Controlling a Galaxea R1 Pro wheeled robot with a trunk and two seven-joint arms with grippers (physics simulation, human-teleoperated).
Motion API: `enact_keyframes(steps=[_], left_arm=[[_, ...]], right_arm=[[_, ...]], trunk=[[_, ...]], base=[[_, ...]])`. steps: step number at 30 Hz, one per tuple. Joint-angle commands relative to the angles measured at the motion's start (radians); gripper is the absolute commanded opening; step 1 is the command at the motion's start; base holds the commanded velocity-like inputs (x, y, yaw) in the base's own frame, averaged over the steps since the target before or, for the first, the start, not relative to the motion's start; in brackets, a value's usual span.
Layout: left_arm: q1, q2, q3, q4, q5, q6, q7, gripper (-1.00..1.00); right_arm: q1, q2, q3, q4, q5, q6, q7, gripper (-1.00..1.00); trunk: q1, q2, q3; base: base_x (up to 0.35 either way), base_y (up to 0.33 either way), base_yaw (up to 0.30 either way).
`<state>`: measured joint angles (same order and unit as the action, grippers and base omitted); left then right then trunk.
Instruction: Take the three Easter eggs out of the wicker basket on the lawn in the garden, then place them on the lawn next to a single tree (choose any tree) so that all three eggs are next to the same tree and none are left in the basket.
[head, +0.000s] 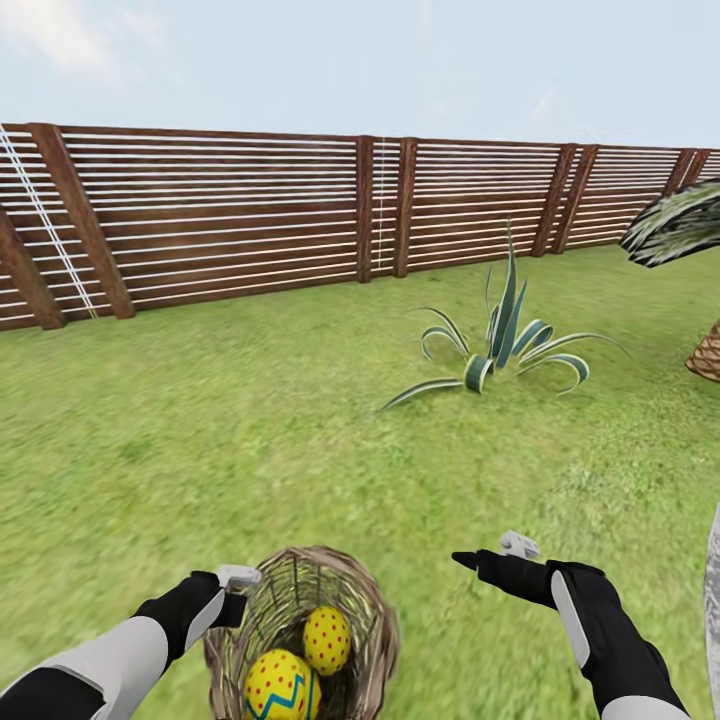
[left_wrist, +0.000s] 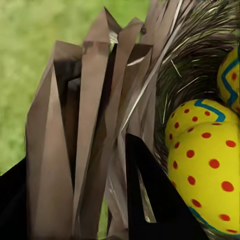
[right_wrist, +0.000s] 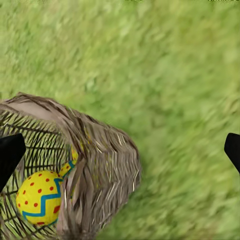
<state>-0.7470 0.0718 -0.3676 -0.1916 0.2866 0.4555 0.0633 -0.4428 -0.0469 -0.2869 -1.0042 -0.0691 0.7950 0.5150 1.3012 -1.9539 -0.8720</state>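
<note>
Across the whole view runs the slatted wooden fence (head: 220, 215), closing off the far side of the lawn (head: 200, 450). Near you on the left, your left gripper (head: 236, 592) sits hard against the left rim of the wicker basket (head: 372, 610). In the left wrist view the woven wall (left_wrist: 95, 125) stands between the dark fingers (left_wrist: 155, 200), so the jaws look set around the rim, but whether they are actually clamped on it you cannot tell.

The basket lies directly in front of you at the near edge of the head view. Two Easter eggs (head: 327, 640) show inside it, one yellow dotted egg farther in and another with a zigzag band nearer you (head: 280, 688). A third cannot be made out here; it may be hidden under them.

Right of the basket, your right gripper (head: 495, 553) hovers over bare grass with nothing in it, its jaws spread wide in the right wrist view, where the basket (right_wrist: 100, 165) and an egg (right_wrist: 40, 197) lie off to one side.

Beyond, a striped spiky plant (head: 500, 350) stands mid-lawn, with a scaly palm base (head: 706, 352) at the far right.

You appear to be at the start: steadying the basket before the first pick. Next, bring the right gripper left over the opening, descend onto the top egg and close gently.
</note>
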Motion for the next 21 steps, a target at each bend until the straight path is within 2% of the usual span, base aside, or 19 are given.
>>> enact_keyframes(steps=[1, 5, 6, 21], left_arm=[[0.000, 0.001, -0.005, -0.002, 0.006, 0.006, 0.006, -1.00], [0.000, 0.002, -0.005, -0.002, 0.006, 0.006, 0.006, -1.00], [0.000, 0.007, -0.004, -0.002, 0.006, 0.005, 0.006, -1.00], [0.000, 0.004, -0.004, -0.002, 0.006, 0.005, 0.006, -1.00]], right_arm=[[-0.001, 0.000, -0.002, -0.001, -0.006, 0.007, -0.001, 1.00], [-0.001, -0.002, -0.002, -0.001, -0.006, 0.007, -0.001, 1.00], [-0.001, 0.010, 0.006, 0.085, 0.085, -0.053, -0.149, 1.00], [-0.001, 0.010, 0.004, 0.097, 0.086, -0.069, -0.153, 1.00]], trunk=[[-0.004, 0.007, 0.002], [-0.019, 0.035, 0.015], [-0.023, 0.042, 0.018], [-0.081, 0.147, 0.065]], base=[[0.000, 0.000, 0.000], [0.000, 0.000, 0.000], [0.000, 0.000, 0.000], [0.000, 0.000, 0.000]])
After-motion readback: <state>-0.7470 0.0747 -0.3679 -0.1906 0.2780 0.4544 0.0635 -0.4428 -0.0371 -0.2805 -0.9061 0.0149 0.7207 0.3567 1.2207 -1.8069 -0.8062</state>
